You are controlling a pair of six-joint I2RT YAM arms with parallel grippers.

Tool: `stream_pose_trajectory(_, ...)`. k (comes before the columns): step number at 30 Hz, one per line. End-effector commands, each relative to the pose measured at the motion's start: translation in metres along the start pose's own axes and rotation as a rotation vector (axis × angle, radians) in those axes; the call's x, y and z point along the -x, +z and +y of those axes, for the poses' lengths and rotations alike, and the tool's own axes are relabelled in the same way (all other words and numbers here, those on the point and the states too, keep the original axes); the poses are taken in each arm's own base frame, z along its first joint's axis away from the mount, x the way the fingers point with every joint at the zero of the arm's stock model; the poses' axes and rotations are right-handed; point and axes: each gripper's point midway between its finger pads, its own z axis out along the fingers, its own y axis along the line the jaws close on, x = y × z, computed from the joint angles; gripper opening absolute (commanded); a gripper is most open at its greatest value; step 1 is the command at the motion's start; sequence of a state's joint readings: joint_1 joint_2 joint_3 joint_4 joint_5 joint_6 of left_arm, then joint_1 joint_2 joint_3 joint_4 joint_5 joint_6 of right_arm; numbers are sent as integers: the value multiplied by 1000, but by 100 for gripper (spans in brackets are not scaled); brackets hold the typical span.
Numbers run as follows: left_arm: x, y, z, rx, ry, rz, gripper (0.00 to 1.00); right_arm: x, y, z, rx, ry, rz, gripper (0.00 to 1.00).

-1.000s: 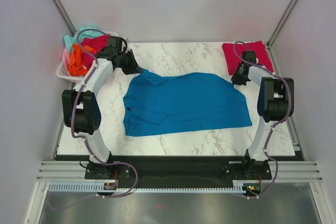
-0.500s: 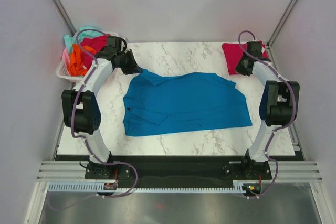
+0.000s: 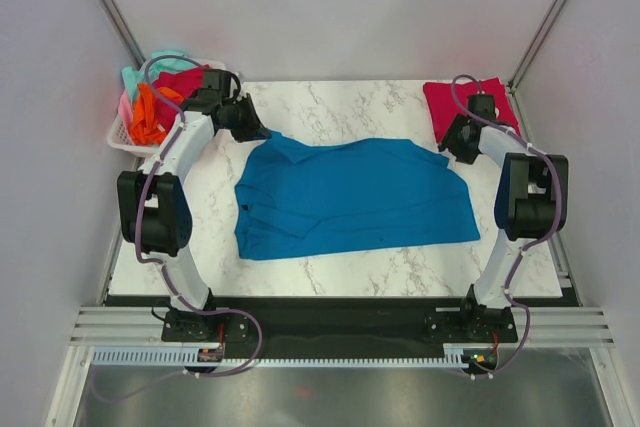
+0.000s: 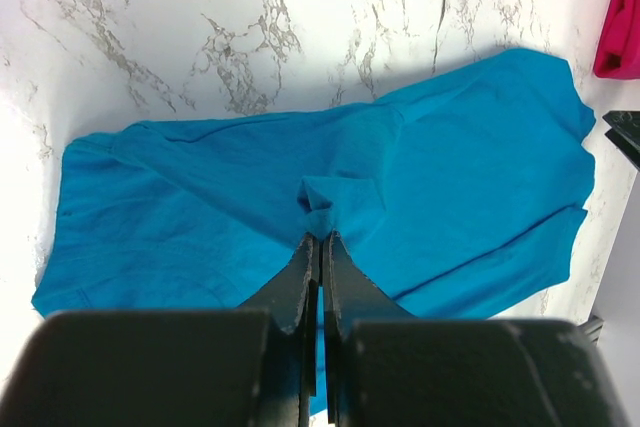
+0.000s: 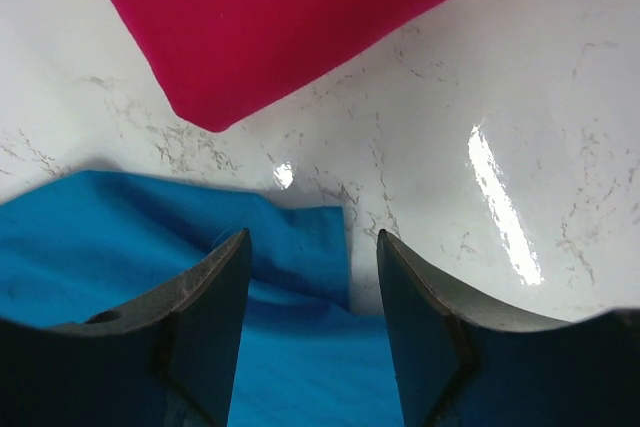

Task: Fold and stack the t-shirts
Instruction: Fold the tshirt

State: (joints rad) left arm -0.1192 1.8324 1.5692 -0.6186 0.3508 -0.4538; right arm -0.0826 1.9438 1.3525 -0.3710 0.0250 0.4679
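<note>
Teal t-shirt (image 3: 350,197), soft and rumpled, seems pinched by closed left tool (image 4: 320,239); right tool (image 5: 312,243) gapes open.

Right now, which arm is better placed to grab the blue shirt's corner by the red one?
Right. The right gripper, open, hangs over that corner of the blue shirt, beside the red shirt; the left gripper is shut, pinching the opposite end.

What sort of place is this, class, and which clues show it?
Probably a robot test cell: plain white walls box in a marble-look table, and the left arm and right arm are bolted to a metal rail at its near edge.
</note>
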Motion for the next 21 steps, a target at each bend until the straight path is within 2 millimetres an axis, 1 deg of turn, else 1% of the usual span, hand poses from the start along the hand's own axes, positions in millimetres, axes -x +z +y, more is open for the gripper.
stream_pose_trajectory(1,5,-6,-7,-44,35,-14,2,3,7,6,27,7,-14,61)
stream_pose_trajectory(5,5,-7,-7,-45,34,-15,2,-4,13,7,25,5,0,60)
stream_pose_trajectory(11,5,-7,-6,-46,30,-14,2,-16,26,5,21,16,26,50)
stream_pose_trajectory(17,6,-6,-5,-47,24,-12,2,-21,31,6,20,14,32,36)
stream_pose_trajectory(18,6,-6,-5,-48,24,-12,2,-22,33,5,18,15,35,29)
stream_pose_trajectory(20,6,-6,-5,-48,23,-12,2,-24,34,4,17,14,39,19)
stream_pose_trajectory(21,6,-6,-5,-49,21,-11,2,-25,35,4,17,14,39,10)
